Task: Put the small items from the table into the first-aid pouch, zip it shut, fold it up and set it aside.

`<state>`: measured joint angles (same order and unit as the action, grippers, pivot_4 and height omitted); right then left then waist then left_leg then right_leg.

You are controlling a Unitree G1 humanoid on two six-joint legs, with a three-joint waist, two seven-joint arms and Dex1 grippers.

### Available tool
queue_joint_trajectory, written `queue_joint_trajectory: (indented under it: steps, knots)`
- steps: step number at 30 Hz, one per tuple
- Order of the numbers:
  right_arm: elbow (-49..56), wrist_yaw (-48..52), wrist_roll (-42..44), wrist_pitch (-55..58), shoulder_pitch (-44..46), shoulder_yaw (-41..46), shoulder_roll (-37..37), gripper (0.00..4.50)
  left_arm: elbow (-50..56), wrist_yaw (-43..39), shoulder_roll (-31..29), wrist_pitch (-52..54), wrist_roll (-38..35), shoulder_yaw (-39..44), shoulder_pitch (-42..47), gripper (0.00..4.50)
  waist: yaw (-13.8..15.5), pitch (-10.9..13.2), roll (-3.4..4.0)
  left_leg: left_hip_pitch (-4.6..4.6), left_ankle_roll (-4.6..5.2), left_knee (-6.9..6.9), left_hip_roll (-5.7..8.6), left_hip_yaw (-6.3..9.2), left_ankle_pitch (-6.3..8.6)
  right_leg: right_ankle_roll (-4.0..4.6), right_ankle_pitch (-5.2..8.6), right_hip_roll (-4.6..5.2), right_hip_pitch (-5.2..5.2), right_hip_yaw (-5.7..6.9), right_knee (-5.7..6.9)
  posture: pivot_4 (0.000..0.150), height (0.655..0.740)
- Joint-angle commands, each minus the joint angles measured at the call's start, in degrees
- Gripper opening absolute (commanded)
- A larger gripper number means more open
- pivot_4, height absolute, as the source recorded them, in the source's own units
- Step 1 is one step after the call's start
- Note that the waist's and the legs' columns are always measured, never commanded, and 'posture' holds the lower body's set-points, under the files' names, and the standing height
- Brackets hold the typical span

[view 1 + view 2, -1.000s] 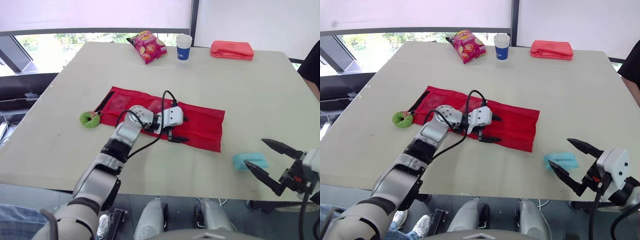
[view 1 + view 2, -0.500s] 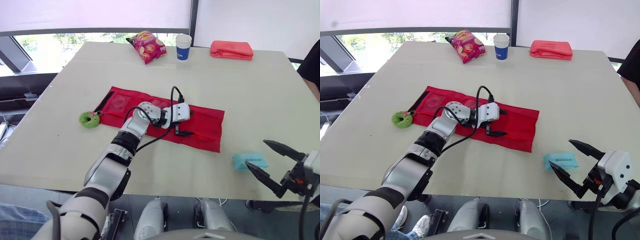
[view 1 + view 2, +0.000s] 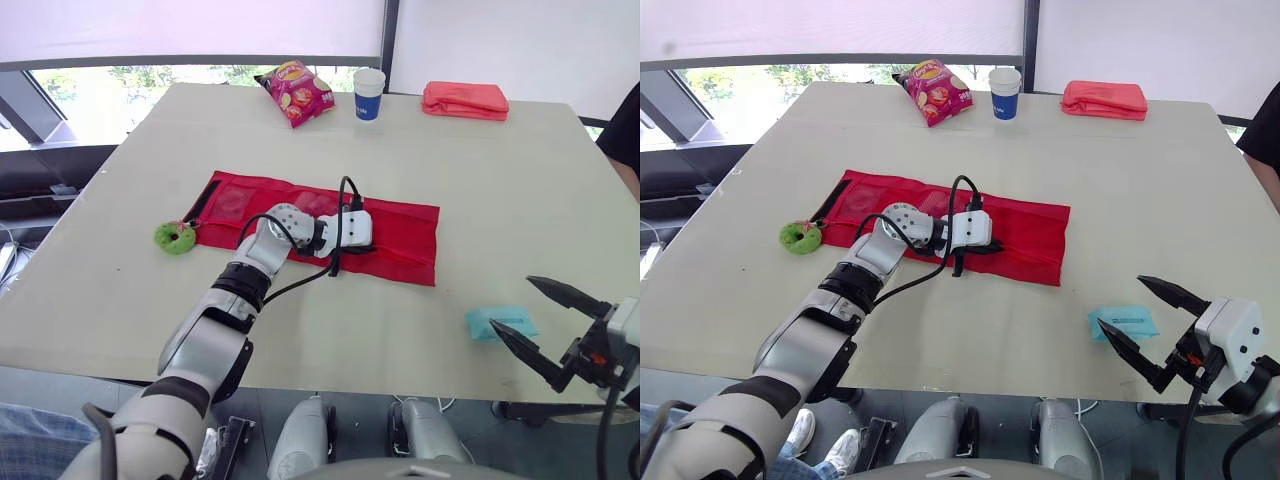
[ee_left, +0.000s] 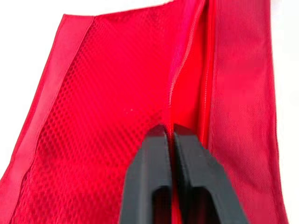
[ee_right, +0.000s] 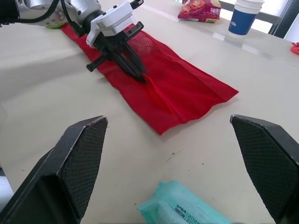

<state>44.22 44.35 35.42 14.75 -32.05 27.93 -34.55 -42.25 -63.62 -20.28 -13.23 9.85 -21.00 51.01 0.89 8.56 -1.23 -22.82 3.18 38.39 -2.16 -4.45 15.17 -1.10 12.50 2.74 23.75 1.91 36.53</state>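
Pouch is lying flat mid-worktop. The left tool, pinched shut on the zip, is now pulling back toward the green ring and dragging the cloth along, so I think it is holding the pouch open while the blue pack is waiting outside by the wide-open right tool. Chips, a cup and a red cloth are sitting at the far edge by the window.

Red mesh pouch spread flat, unfolded; teal packet lying well apart, outside it.
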Motion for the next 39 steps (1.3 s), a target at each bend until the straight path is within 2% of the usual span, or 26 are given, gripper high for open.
queue_joint_trajectory:
  steps: [1, 6, 9, 12, 17, 21, 27, 32, 39]
  knots:
    - [1.2, -0.2, 0.0, -0.5, -0.9, 2.4, -0.3, 4.50, 2.7, 0.1, 1.3, -1.4, -2.8, 1.9, -0.3, 0.09, 0.0, 0.0, 0.00, 0.00, 0.00, 0.00, 0.00, 0.01, 0.00, 0.00, 0.00, 0.00, 0.00, 0.00, 0.00, 0.150, 0.7400]
    - [-0.1, 1.7, 0.5, -1.0, -3.7, 7.3, -0.8, 4.50, 8.0, 0.6, 2.9, -2.5, -7.5, 4.8, -2.0, 0.09, 0.1, 0.0, -0.02, -0.03, 0.00, 0.00, 0.01, 0.01, 0.00, 0.00, 0.00, 0.04, 0.00, 0.00, -0.01, 0.150, 0.7400]
    - [-2.2, 5.6, 0.5, -1.9, -5.6, 10.7, -2.2, 4.50, 11.6, 0.4, 2.2, -1.2, -7.7, 4.6, -4.6, 0.09, 0.0, 0.0, 0.00, -0.03, 0.00, 0.00, 0.01, -0.01, 0.00, -0.01, -0.01, 0.04, -0.01, -0.01, -0.03, 0.150, 0.7400]
    - [-5.4, 11.2, 0.6, -2.2, -6.3, 12.7, -5.6, 4.50, 13.0, 1.1, 2.0, 0.3, -7.4, 4.5, -5.9, 0.09, -0.1, 0.0, 0.01, 0.04, 0.00, 0.00, 0.00, -0.02, 0.00, -0.01, -0.01, 0.01, -0.03, -0.04, -0.02, 0.150, 0.7400]
    - [-14.0, 19.6, 1.3, -1.8, -2.3, 15.9, -13.8, 4.50, 12.8, 2.5, 2.0, 0.3, -6.2, 3.9, -6.0, 0.09, -0.1, 0.0, -0.01, 0.07, 0.00, 0.01, -0.01, -0.04, 0.00, -0.02, 0.00, -0.03, -0.03, -0.07, -0.02, 0.150, 0.7400]
    - [-20.7, 26.9, -1.9, -5.0, 0.0, 15.9, -18.9, 4.50, 12.6, 3.1, 1.6, 0.6, -5.9, 3.9, -5.9, 0.09, 0.0, 0.0, -0.02, 0.05, 0.00, -0.01, 0.01, 0.02, 0.00, 0.00, 0.00, -0.03, -0.03, -0.02, -0.03, 0.150, 0.7400]
    - [-28.8, 33.4, -5.1, -9.0, 7.9, 9.7, -24.3, 4.50, 13.0, 5.0, 1.0, 1.7, -5.4, 4.2, -6.2, 0.09, -0.1, 0.0, -0.05, 0.07, 0.01, 0.01, 0.01, 0.01, 0.00, -0.02, -0.01, -0.03, -0.05, -0.04, -0.04, 0.150, 0.7400]
    - [-36.3, 35.4, -13.6, -11.8, 15.7, -3.4, -28.0, 4.50, 13.9, 5.2, 1.2, 2.2, -5.8, 4.0, -6.4, 0.09, -0.1, 0.1, -0.04, 0.07, 0.00, 0.00, 0.01, 0.00, 0.00, -0.05, -0.03, -0.04, -0.06, -0.05, -0.03, 0.150, 0.7400]
    - [-46.0, 37.4, -18.3, -15.4, 30.0, -16.6, -27.1, 4.50, 13.1, 5.6, 1.1, 2.2, -5.2, 3.6, -5.7, 0.09, -0.2, 0.1, -0.03, 0.09, 0.00, 0.06, 0.02, -0.02, -0.01, -0.22, -0.14, -0.05, -0.09, -0.04, -0.01, 0.150, 0.7400]
